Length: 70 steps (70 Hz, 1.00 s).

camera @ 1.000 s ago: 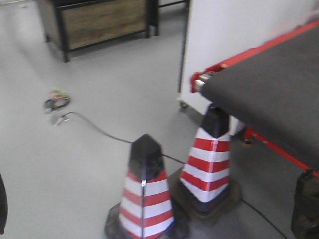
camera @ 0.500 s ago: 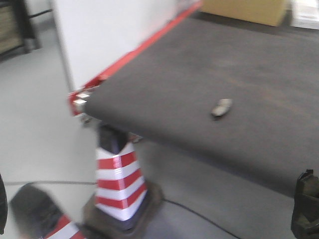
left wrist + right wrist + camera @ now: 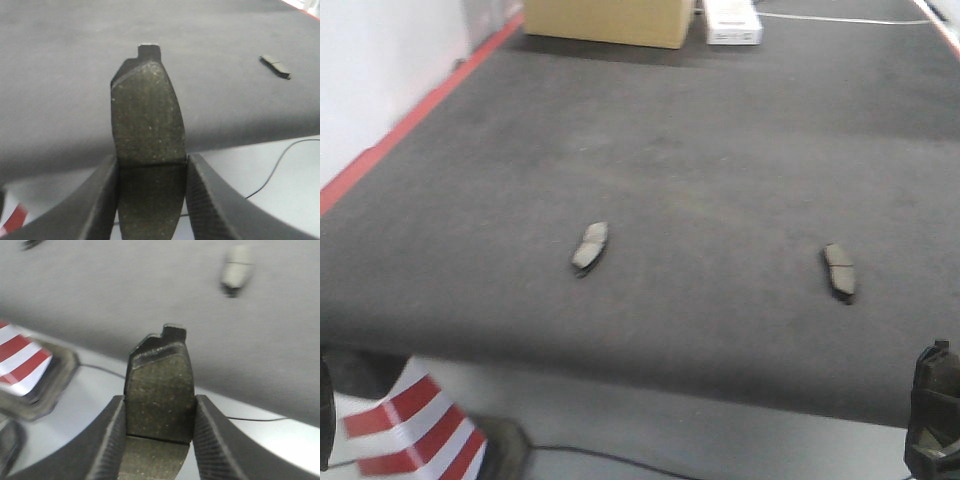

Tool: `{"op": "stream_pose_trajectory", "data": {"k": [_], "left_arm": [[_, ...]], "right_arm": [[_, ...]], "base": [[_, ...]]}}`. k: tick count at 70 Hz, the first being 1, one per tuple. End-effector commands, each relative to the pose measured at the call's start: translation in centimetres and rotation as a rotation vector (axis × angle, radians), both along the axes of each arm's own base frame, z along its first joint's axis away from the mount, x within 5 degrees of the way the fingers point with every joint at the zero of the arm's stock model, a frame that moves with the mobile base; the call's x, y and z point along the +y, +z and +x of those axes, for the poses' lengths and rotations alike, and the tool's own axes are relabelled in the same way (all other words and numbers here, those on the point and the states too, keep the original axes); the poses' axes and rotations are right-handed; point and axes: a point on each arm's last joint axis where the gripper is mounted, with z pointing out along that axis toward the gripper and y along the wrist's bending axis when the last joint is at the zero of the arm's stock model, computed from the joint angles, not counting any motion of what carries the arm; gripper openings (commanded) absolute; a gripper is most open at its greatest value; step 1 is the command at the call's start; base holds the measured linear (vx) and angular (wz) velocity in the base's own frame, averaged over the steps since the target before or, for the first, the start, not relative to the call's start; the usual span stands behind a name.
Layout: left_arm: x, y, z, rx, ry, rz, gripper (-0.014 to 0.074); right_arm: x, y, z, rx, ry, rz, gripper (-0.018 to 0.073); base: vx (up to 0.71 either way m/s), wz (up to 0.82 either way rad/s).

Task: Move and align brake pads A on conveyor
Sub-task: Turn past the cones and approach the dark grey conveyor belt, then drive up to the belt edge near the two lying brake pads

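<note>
My left gripper [image 3: 152, 161] is shut on a brake pad A [image 3: 147, 120], a speckled grey pad held upright with its groove level with the fingertips. In the same way, my right gripper [image 3: 160, 401] is shut on another brake pad A [image 3: 159, 385]. Both held pads hang just short of the conveyor's near edge. On the dark conveyor [image 3: 720, 150] lie two more pads, one left of centre [image 3: 589, 247] and one to the right [image 3: 839, 270]. The left wrist view shows a lying pad [image 3: 275, 66]; so does the right wrist view [image 3: 236, 269].
A cardboard box [image 3: 605, 20] and a white box [image 3: 730, 22] sit at the belt's far end. A red strip [image 3: 410, 120] runs along the left edge. A red-and-white cone [image 3: 410, 425] stands on the floor below the near left corner, with a black cable [image 3: 280, 160] beside it.
The front view has swung from the floor and two cones onto the conveyor. Two lying pads now show where first none, then one, was visible.
</note>
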Motion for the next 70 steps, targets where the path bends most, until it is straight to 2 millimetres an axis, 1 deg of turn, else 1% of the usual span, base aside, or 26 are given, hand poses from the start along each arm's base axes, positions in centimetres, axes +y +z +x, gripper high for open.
{"op": "stream_pose_trajectory", "data": {"k": [1, 70], "left_arm": [[-0.17, 1.91, 0.18, -0.115, -0.009, -0.056, 0.0157], [-0.17, 1.91, 0.18, -0.115, -0.009, -0.056, 0.0157]], "right_arm": [[0.12, 1.61, 0.52, -0.109, 0.013, 0.011, 0.0125], [0.12, 1.62, 0.52, -0.110, 0.013, 0.011, 0.0125]], "base": [[0.20, -0.38], [0.21, -0.22]]}}
